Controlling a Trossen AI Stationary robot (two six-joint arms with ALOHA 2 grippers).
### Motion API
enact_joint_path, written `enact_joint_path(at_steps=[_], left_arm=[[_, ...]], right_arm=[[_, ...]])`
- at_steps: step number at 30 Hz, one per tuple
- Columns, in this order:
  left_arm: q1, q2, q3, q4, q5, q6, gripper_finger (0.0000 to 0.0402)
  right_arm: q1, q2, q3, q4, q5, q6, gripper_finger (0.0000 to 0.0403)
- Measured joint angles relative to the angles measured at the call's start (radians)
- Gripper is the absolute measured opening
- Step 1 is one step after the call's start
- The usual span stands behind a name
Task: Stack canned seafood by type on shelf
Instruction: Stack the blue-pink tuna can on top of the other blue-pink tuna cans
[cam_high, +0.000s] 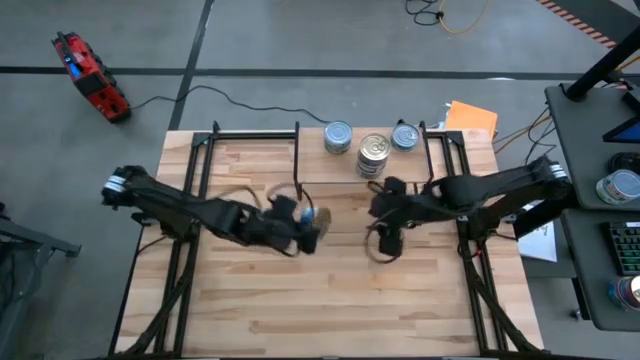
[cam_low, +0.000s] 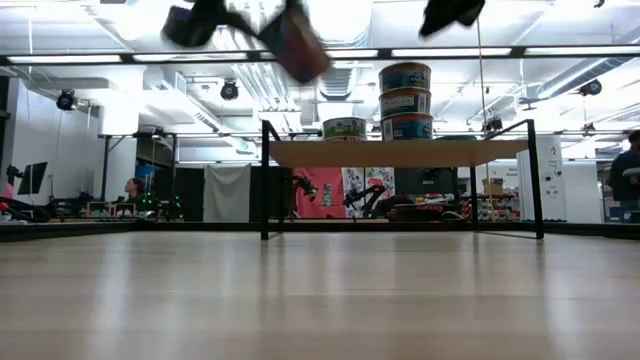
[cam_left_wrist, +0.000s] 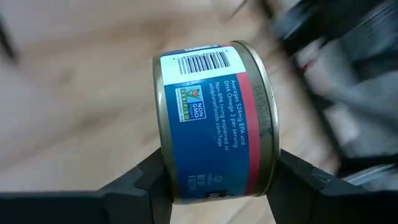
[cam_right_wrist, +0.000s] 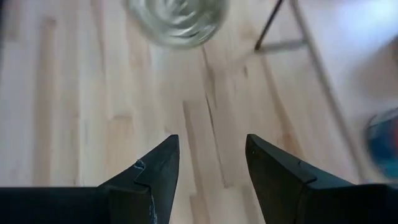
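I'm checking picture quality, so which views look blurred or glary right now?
Left wrist view: the held can is sharp, the background smeared. Right wrist view: the tin top is blurred. Low view: ceiling lights glare, and the left end effector overhead is a dark smear.

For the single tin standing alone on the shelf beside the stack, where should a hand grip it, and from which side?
Judging from the low view, grip the single tin across its curved side wall, coming from above or from the open side away from the stack. It stands upright on the shelf, short and round, so fingers on opposite sides of the wall should hold it. The stack crowds its other side.
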Motion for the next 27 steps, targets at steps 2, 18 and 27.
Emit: enact_joint_path(at_steps=[2,18,27], left_arm=[[-0.001,-0.056,0.033,0.015,-0.072,0.048,0.0177],[0.0,-0.201,-0.22,1.023,-0.218,-0.11,0.0177],[0.0,-0.102,-0.26,1.33,-0.233,-0.24,0.0177]], right_arm=[[0.0,-0.051,0.0,0.022,0.0,-0.046,0.0176],[0.124,-0.255,0.001,0.454,0.073,-0.773,0.0177],[0.133,-0.152,0.001,0.613,0.348,-1.214,0.0231]])
